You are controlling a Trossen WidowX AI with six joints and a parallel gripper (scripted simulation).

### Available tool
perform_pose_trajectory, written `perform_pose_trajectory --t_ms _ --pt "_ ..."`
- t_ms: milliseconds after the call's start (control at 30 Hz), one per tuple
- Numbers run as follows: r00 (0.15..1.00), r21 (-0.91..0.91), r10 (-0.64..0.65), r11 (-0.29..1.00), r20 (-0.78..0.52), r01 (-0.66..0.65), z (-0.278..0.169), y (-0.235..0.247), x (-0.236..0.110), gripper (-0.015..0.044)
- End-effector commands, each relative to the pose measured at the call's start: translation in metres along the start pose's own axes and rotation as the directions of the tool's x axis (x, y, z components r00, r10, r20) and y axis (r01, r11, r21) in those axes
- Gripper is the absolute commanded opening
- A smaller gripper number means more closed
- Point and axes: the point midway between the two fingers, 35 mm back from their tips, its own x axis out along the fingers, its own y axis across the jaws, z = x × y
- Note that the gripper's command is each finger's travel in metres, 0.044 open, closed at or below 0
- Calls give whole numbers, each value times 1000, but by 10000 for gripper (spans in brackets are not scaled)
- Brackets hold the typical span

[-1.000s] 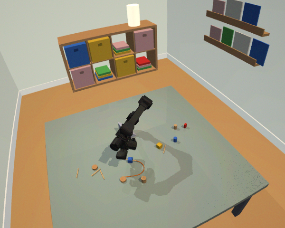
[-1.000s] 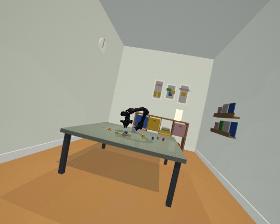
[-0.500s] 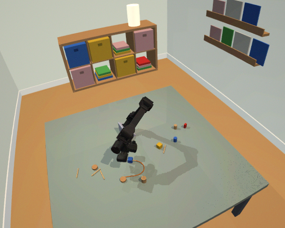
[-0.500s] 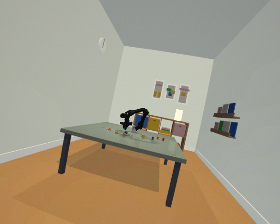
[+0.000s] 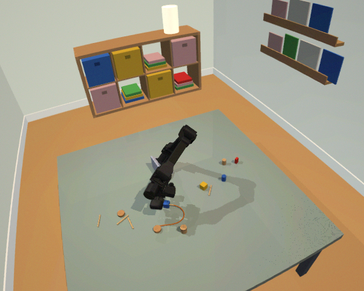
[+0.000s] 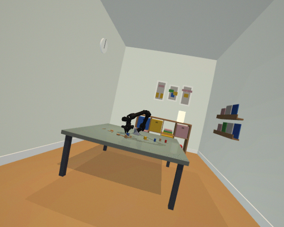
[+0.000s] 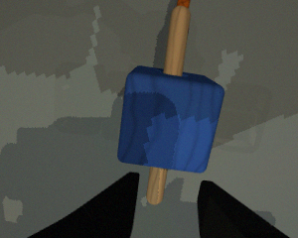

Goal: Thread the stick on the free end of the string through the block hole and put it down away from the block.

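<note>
A blue block [image 5: 166, 204] [image 7: 172, 119] [image 6: 128, 134] lies on the table [image 5: 270, 219]. The thin wooden stick [image 7: 177, 34] runs through its hole: the far end with the orange string [image 5: 179, 219] sticks out on one side, and a short tip shows on the side near me. The string curves back to the round button [image 5: 157, 228]. My gripper [image 7: 169, 186] [image 5: 158, 205] [image 6: 127, 131] is low over the table right at the block, partly open. Its fingers stand on either side of the stick's tip without touching it.
Three loose sticks [image 5: 99, 220] [image 5: 122, 219] [image 5: 130, 222] and a wooden disc [image 5: 121, 213] lie to the left. A wooden cylinder [image 5: 184, 228] stands by the button. A yellow cube [image 5: 203, 185], another stick [image 5: 210, 190], and blue [image 5: 223, 177], wooden [image 5: 224, 161] and red [image 5: 236, 160] pegs lie to the right.
</note>
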Motion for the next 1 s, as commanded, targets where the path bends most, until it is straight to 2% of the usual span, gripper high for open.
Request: perform_pose_trajectory --t_ms 0,667,833,967 --pt "1000 8 10 1000 8 -11 0 4 9 121" --pt "1000 8 11 1000 8 -11 0 5 13 121" --pt "1000 3 8 1000 1 -8 0 3 11 0" --pt "1000 3 8 1000 1 -8 0 3 11 0"
